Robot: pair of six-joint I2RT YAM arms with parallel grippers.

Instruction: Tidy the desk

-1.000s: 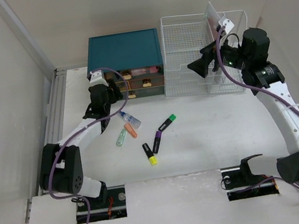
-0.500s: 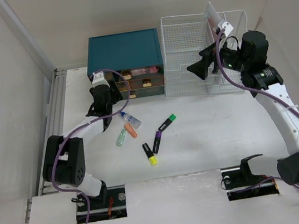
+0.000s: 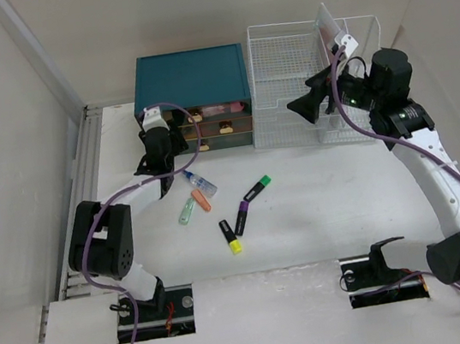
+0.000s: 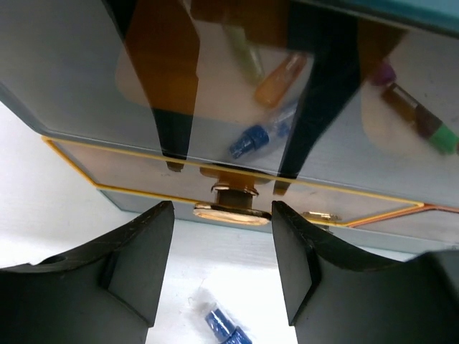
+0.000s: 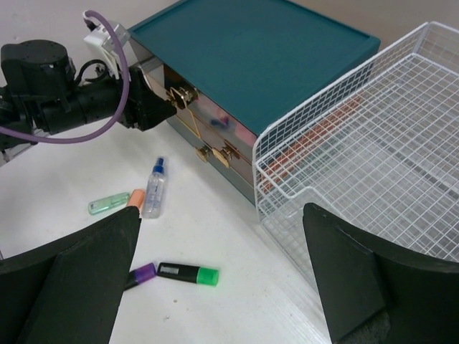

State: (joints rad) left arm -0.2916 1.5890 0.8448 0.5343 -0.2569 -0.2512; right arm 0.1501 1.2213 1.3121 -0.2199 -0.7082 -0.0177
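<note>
Left gripper (image 4: 221, 240): moves in on teal drawer box (image 3: 190, 78), jaws parted, framing brass knob (image 4: 231, 212); drawer pull likely next. Right gripper (image 5: 226, 229): spread, empty, unmoved.

Teal drawer box (image 3: 190, 76), white wire rack (image 3: 285, 77), white desk (image 3: 331, 209), green-capped black highlighter (image 3: 257, 189), orange marker (image 3: 201, 200)

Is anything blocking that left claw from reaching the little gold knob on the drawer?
Nothing visible does. The open left gripper faces the gold knob on the teal drawer box directly, one finger to each side. The spray bottle lies lower, on the desk.
</note>
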